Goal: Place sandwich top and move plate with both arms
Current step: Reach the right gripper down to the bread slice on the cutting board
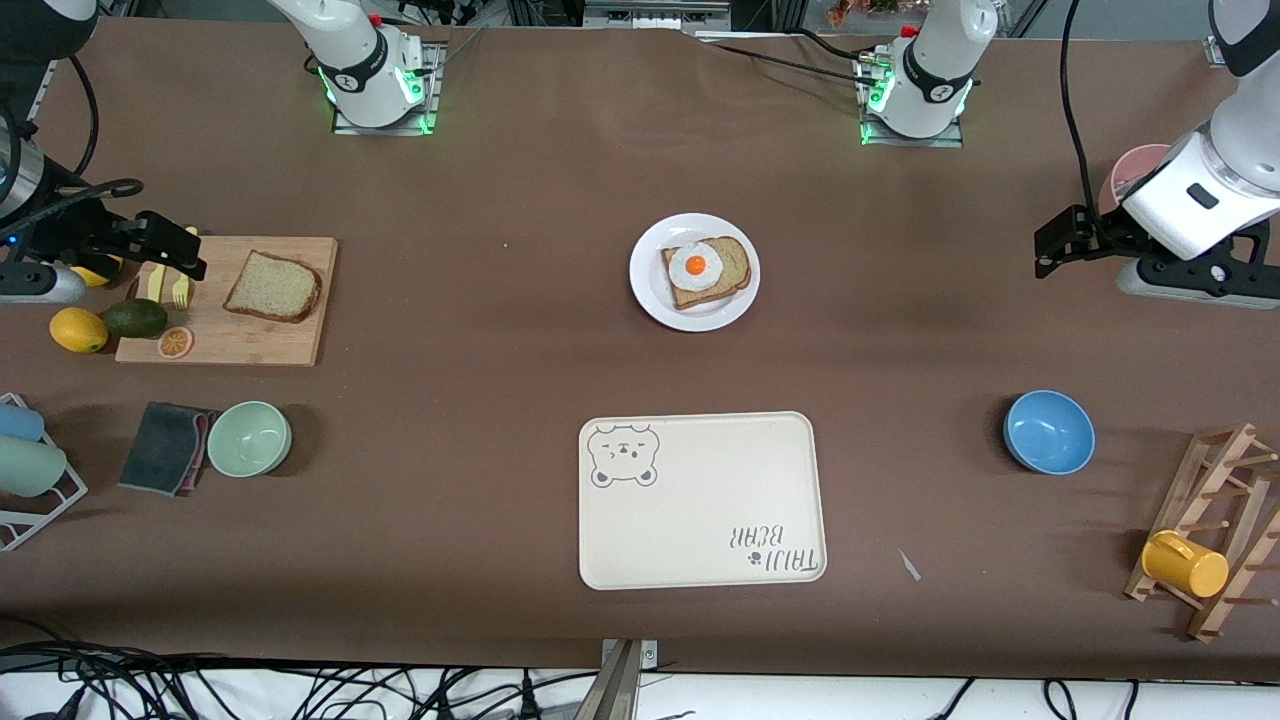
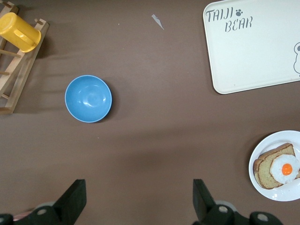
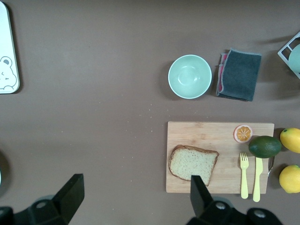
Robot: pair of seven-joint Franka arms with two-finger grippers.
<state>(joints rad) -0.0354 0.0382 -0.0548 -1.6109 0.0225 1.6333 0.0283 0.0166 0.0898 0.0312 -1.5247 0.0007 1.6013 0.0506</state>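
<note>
The sandwich top [image 1: 272,286], a plain brown bread slice, lies on a wooden cutting board [image 1: 270,335] toward the right arm's end of the table. The round white plate [image 1: 650,292] stands mid-table and carries a bread slice with a fried egg [image 1: 705,270]. My right gripper [image 1: 182,255] hangs open and empty over the board's outer end. In the right wrist view the sandwich top [image 3: 193,164] lies by one fingertip of the open right gripper [image 3: 136,190]. My left gripper [image 1: 1052,245] hangs open over bare table at the left arm's end. The left wrist view has the left gripper [image 2: 139,194] empty, the plate [image 2: 274,194] off to one side.
A cream bear tray [image 1: 700,520] lies nearer the camera than the plate. A pale green bowl [image 1: 249,437] and grey cloth [image 1: 165,447] sit near the board, with lemons, an avocado [image 1: 135,318] and yellow cutlery. A blue bowl [image 1: 1048,431] and a wooden rack with a yellow mug [image 1: 1185,563] stand at the left arm's end.
</note>
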